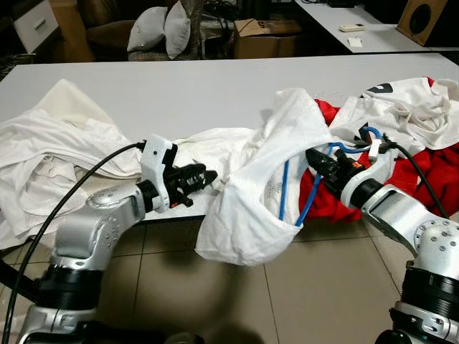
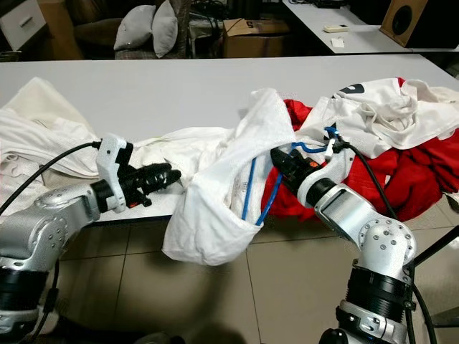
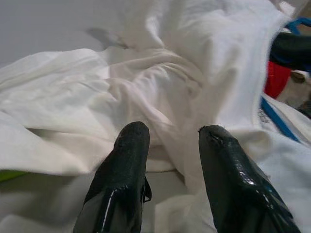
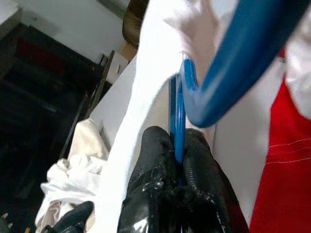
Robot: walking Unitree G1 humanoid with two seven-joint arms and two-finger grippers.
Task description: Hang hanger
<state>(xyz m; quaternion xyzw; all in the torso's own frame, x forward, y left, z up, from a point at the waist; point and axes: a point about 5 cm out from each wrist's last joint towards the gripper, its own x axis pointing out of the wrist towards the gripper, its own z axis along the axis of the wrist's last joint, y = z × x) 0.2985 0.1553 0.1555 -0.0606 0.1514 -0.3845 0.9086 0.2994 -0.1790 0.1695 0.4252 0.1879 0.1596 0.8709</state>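
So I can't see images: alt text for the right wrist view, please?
The right gripper pinches a blue hanger between its shut black fingers, a white shirt draped over it. Red cloth lies beside it.

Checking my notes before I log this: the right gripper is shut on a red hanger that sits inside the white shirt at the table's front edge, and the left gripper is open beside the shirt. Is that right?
Not quite: the hanger is blue, not red, as the right wrist view shows. The rest stands: the right gripper is shut on it, it sits inside the white shirt at the table's front edge, and the left gripper is open beside the shirt.
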